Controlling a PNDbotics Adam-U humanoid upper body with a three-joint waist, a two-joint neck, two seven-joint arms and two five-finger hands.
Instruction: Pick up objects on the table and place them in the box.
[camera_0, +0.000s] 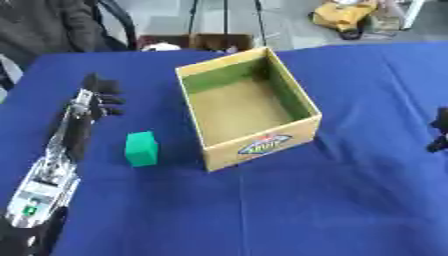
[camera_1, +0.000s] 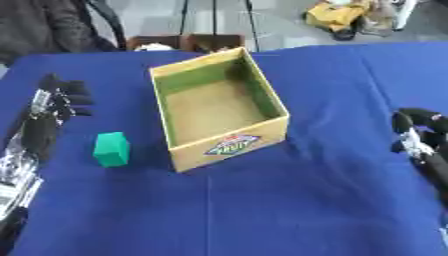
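A blue-clothed worktop (camera_0: 306, 210) carries an open cardboard box (camera_0: 262, 142) and a green block (camera_0: 141, 148); the left hand (camera_0: 101, 97) and right hand (camera_1: 418, 131) both hover with fingers relaxed and apart, on a grey-floored room's near side.

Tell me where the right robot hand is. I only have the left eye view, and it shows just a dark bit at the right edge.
Observer: The right eye view shows far more of the right robot hand. It is over the blue tablecloth, right of the open cardboard box and apart from it.
Operator: Check whether it carries anything.
Observer: No object shows in it. The green block lies left of the box, near the left robot hand.
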